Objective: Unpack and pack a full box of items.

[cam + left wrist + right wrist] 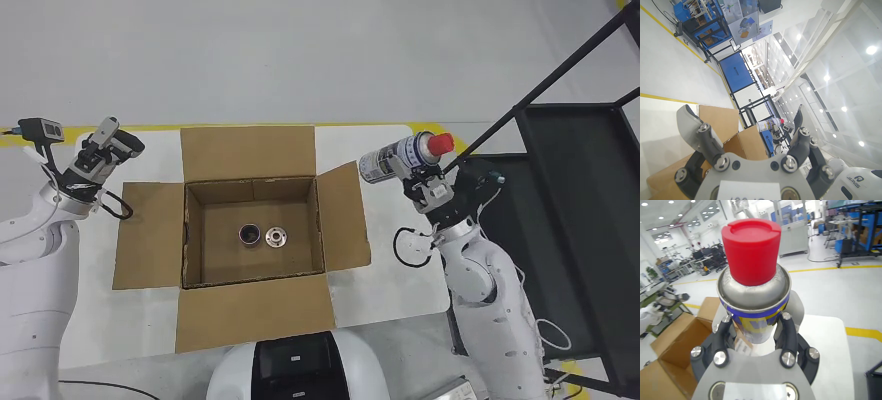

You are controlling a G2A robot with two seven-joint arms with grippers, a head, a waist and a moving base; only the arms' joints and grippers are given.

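**1. Right arm.** My right fingers (pixel 792 313) are pinching the spray can (pixel 753 298) across its body, one finger on each side. In the top view the spray can (pixel 400 158) lies sideways in the grip. It is outside the cardboard box (pixel 253 235), just beyond the right flap (pixel 345 215), and over the far part of the white surface (pixel 400 290). The red cap (pixel 441 143) points away from the box, toward the black rack (pixel 570 230). The base of the can points toward the box.

**2. Left arm.** My left fingers (pixel 690 121) are spread wide apart with nothing between them. In the top view they (pixel 118 140) sit outboard of the left flap (pixel 148 235), near the far left corner of the box and apart from the cardboard.

**3. Box.** The box stands at the middle of the surface with all four flaps folded outward. Two small round items rest on its floor, side by side near the centre: a dark one (pixel 249 235) and a paler metallic one (pixel 276 237). They are close together; I cannot tell whether they touch.

**4. Cross-check.** From the left wrist, the far-off spray can (pixel 768 124) shows past the raised box flaps (pixel 719 117), level in the grip with the cap away from the box.
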